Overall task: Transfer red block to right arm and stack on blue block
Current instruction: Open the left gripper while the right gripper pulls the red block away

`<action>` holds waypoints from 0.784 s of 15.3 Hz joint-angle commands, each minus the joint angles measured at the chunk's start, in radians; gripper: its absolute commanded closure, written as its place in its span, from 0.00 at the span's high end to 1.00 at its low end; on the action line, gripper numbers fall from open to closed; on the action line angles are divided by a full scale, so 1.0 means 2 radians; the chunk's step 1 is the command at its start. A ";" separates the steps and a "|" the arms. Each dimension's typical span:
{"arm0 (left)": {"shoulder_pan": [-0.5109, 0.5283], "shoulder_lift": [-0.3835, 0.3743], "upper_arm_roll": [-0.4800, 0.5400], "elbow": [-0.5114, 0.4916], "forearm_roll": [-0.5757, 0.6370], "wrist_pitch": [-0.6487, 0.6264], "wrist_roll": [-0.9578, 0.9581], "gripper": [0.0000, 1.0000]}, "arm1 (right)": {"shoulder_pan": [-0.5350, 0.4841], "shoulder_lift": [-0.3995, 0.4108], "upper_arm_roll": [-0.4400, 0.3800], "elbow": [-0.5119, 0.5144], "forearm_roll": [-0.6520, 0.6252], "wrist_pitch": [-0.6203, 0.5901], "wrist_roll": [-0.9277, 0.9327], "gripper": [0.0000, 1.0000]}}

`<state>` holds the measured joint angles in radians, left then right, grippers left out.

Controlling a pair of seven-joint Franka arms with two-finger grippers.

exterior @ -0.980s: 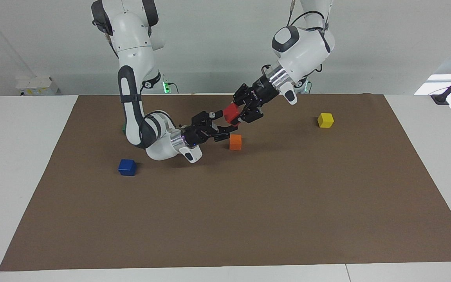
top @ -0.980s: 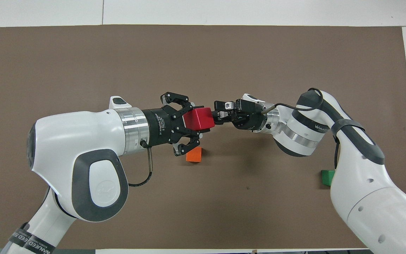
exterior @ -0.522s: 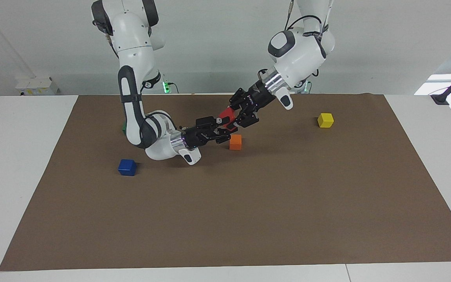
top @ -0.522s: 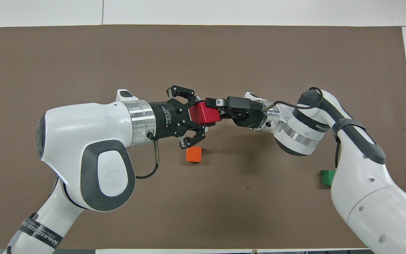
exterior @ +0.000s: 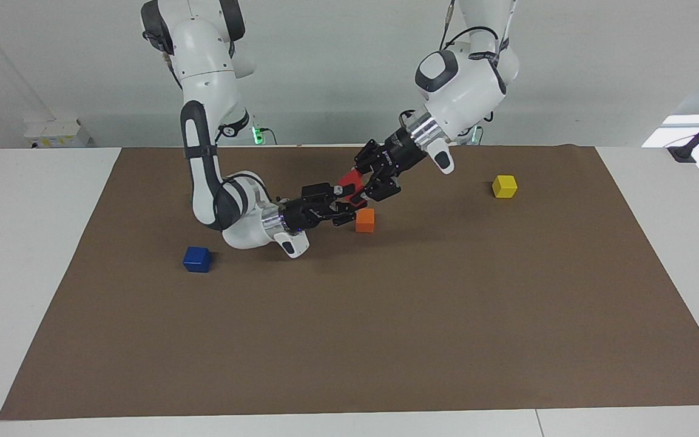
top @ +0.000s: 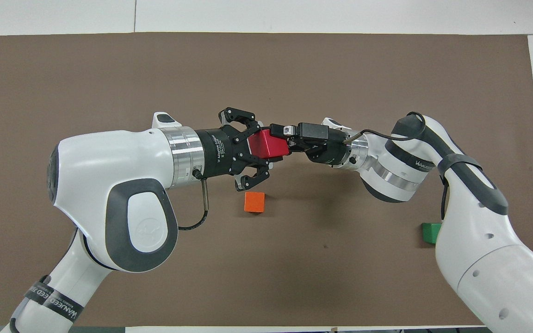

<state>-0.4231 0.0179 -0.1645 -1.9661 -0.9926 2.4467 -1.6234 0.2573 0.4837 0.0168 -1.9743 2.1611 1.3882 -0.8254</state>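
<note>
The red block hangs in the air over the brown mat, near the orange cube. My left gripper is starting to open on it; in the overhead view the left gripper still has the red block between its pads. My right gripper, the one with the blue light, has met it from the other end. Its fingers have closed, one above and one below the block's free end. The right gripper also shows in the overhead view. The blue block lies on the mat toward the right arm's end; the overhead view hides it.
An orange cube lies on the mat just below the two grippers, also seen from overhead. A yellow cube lies toward the left arm's end. A green cube lies beside the right arm's elbow.
My right gripper has closed on the red block's end. My left gripper has shifted the block a little toward the right arm.
</note>
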 commanded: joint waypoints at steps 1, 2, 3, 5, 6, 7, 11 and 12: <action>0.004 -0.003 0.007 0.008 0.004 0.003 0.014 1.00 | -0.003 -0.024 0.001 -0.001 -0.018 0.029 0.019 0.00; 0.014 -0.013 0.007 0.007 0.005 0.000 0.013 1.00 | -0.006 -0.033 0.000 0.002 -0.029 0.039 0.041 0.00; 0.025 -0.020 0.007 0.005 0.005 -0.008 0.014 1.00 | -0.012 -0.044 -0.001 0.006 -0.044 0.051 0.078 0.00; 0.051 -0.027 0.008 0.005 0.006 -0.031 0.014 1.00 | -0.032 -0.065 -0.001 0.030 -0.105 0.080 0.166 0.00; 0.066 -0.030 0.008 0.005 0.013 -0.047 0.014 1.00 | -0.041 -0.081 -0.001 0.041 -0.141 0.100 0.208 0.00; 0.078 -0.030 0.008 0.005 0.037 -0.060 0.016 1.00 | -0.047 -0.100 -0.001 0.050 -0.177 0.122 0.252 0.00; 0.085 -0.030 0.009 0.005 0.159 -0.070 0.032 1.00 | -0.075 -0.147 -0.002 0.104 -0.344 0.170 0.386 0.00; 0.099 -0.029 0.008 0.004 0.169 -0.071 0.045 1.00 | -0.089 -0.148 -0.002 0.120 -0.384 0.164 0.407 0.00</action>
<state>-0.2558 -0.0310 -0.1444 -1.9499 -0.7160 2.3240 -1.5783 0.1182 0.1980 0.0118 -1.7866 1.5245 1.7142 -0.0983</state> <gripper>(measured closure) 0.000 0.423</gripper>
